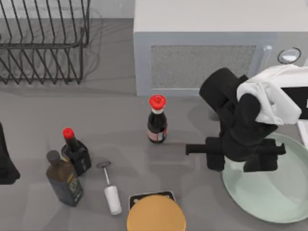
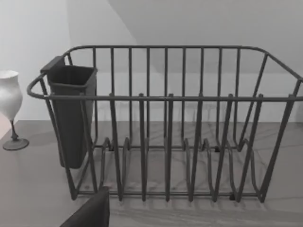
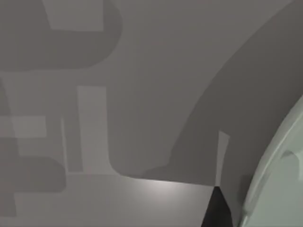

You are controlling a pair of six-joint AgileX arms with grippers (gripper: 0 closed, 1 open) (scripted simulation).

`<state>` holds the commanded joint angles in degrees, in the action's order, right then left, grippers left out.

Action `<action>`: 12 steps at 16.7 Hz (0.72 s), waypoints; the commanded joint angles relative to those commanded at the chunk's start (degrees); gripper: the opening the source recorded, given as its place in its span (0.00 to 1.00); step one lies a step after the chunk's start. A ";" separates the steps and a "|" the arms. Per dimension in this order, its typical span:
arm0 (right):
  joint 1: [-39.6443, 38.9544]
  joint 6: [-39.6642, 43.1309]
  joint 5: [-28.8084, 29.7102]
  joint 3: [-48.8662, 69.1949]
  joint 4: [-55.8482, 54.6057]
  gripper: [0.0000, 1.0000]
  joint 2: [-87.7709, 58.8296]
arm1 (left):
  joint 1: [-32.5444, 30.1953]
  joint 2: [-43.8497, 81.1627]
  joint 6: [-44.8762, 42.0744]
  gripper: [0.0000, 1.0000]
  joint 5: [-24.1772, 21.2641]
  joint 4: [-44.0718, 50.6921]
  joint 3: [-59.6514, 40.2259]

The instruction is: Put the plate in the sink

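Note:
The plate [image 1: 269, 190] is large, round and pale mint green, and it lies flat at the table's front right. My right gripper [image 1: 238, 159] hangs open over the plate's left rim, one finger outside the rim and one over the plate. In the right wrist view a dark fingertip [image 3: 216, 208] stands just beside the plate rim [image 3: 279, 179], with grey table under it. A whitish straight strip [image 1: 303, 132] at the right edge, just behind the plate, looks like the sink's rim; its basin is out of view. My left gripper [image 1: 6, 161] is parked at the left edge.
A grey microwave [image 1: 207, 53] stands behind the right arm. A wire dish rack [image 1: 43, 43] with a dark cutlery cup [image 2: 71, 113] is back left. A red-capped bottle [image 1: 157, 120], two dark bottles [image 1: 74, 151], a white frother [image 1: 111, 192] and a tan disc [image 1: 156, 216] stand mid-table.

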<state>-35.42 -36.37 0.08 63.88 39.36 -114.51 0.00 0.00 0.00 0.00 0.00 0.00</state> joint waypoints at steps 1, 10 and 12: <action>0.00 0.00 0.00 0.00 0.00 0.00 0.00 | 0.00 0.00 0.00 1.00 0.00 0.00 0.00; 0.90 0.52 1.18 1.21 1.11 0.00 5.71 | 0.00 0.00 0.00 1.00 0.00 0.00 0.00; 0.78 0.39 1.18 4.41 4.32 0.00 5.26 | 0.00 0.00 0.00 1.00 0.00 0.00 0.00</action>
<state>-34.65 -35.99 1.26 68.29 43.68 -109.25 0.00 0.00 0.00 0.00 0.00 0.00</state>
